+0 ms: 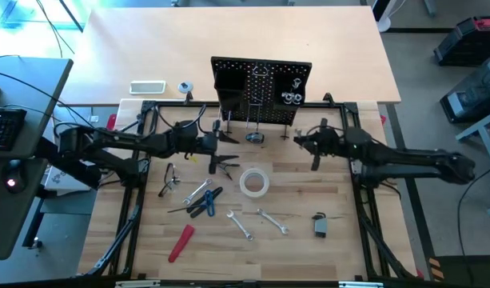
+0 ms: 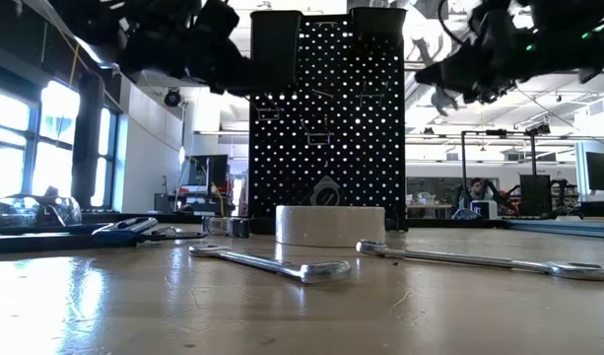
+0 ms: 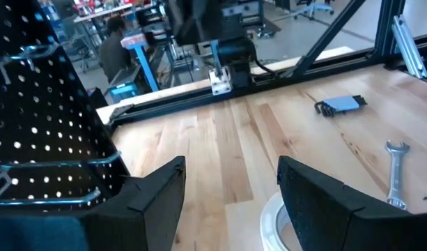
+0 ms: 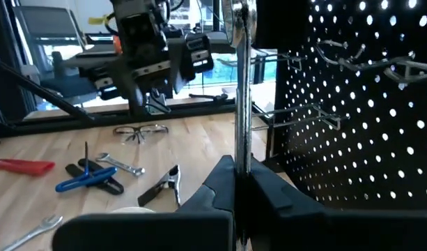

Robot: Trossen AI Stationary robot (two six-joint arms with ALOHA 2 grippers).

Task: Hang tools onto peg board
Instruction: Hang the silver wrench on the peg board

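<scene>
Peg board: we see the black peg board (image 1: 260, 84) standing up at 12 o'clock on the table (image 1: 340, 200).
Right gripper: our right gripper (image 4: 241, 183) is squeezed tight on a silver wrench (image 4: 242, 84), held straight up just beside the board, at 2 o'clock.
Left gripper: our left gripper (image 3: 230, 188) is part open and holds nothing, at 10 o'clock near the board.
Tools: the white tape roll (image 1: 254, 182) lies in the middle. Blue pliers (image 1: 206, 203) lie at 8 o'clock, two wrenches (image 1: 256, 222) at 6 o'clock, the red tool (image 1: 181, 242) at 7 o'clock.
</scene>
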